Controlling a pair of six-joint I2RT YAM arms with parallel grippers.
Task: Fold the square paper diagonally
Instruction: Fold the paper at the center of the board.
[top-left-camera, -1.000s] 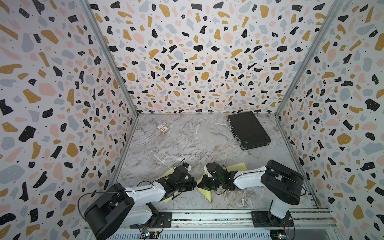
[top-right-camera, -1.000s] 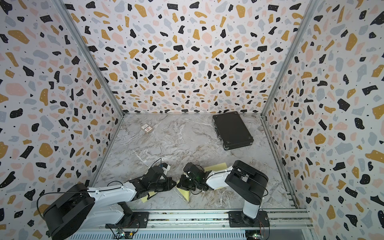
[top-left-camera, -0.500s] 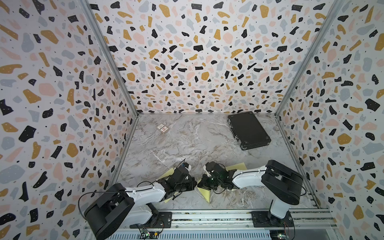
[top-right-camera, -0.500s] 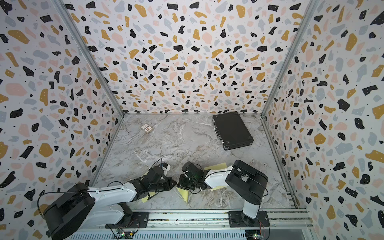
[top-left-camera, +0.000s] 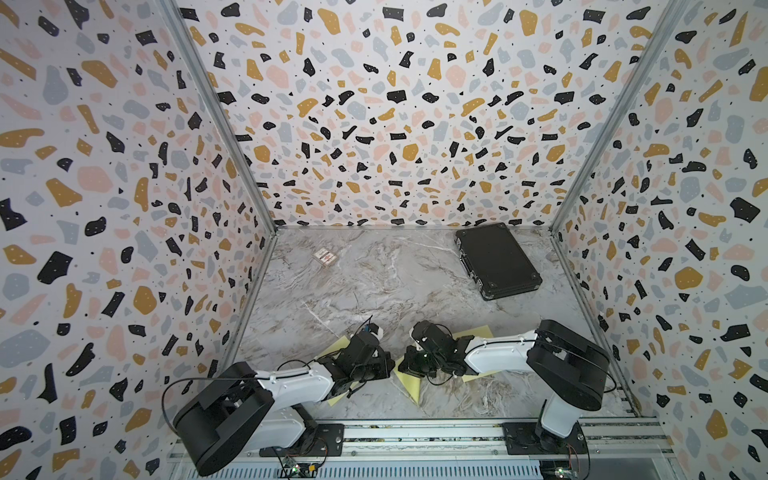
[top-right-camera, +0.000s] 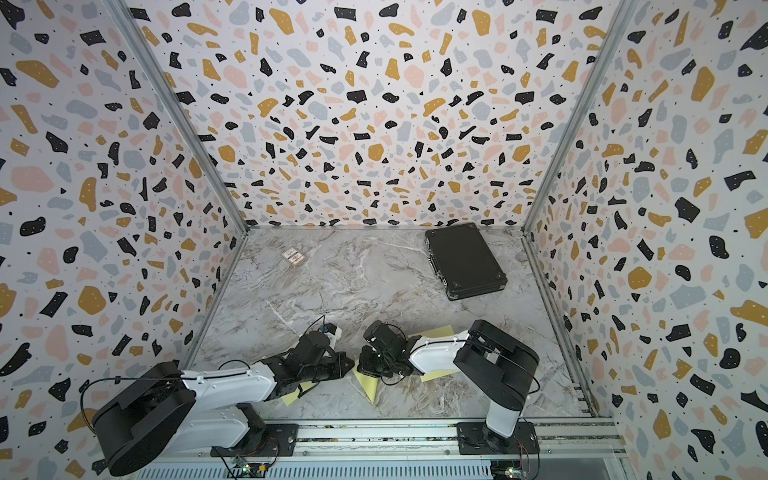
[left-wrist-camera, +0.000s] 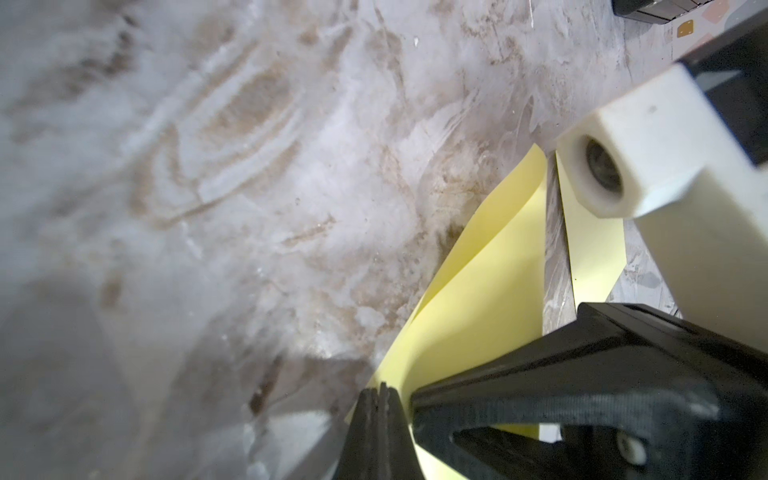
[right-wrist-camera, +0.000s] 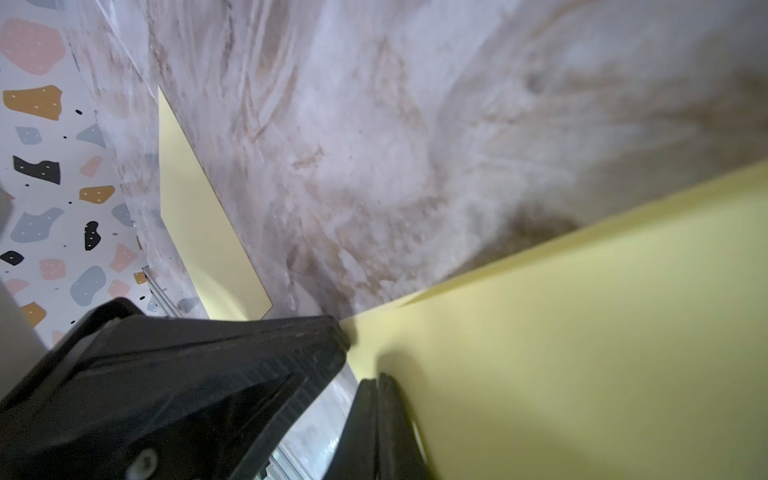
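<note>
The yellow square paper (top-left-camera: 409, 384) (top-right-camera: 368, 386) lies near the table's front edge, between my two arms, with part of it raised off the marble. My left gripper (top-left-camera: 390, 369) (left-wrist-camera: 378, 390) is shut, and the paper (left-wrist-camera: 478, 291) curls up right behind its tips. My right gripper (top-left-camera: 402, 368) (right-wrist-camera: 376, 384) is just starting to open, its tips against the paper's broad face (right-wrist-camera: 582, 353). The two grippers meet almost tip to tip. I cannot tell whether either one pinches the sheet. Both arms hide much of it in both top views.
More yellow sheets lie under the left arm (top-left-camera: 334, 399) and the right arm (top-left-camera: 478, 332). A black case (top-left-camera: 496, 262) sits at the back right and a small packet (top-left-camera: 325, 257) at the back left. Patterned walls enclose three sides; a metal rail (top-left-camera: 415, 436) runs along the front.
The right gripper has edged slightly towards the left gripper. The left arm and the paper look unchanged.
</note>
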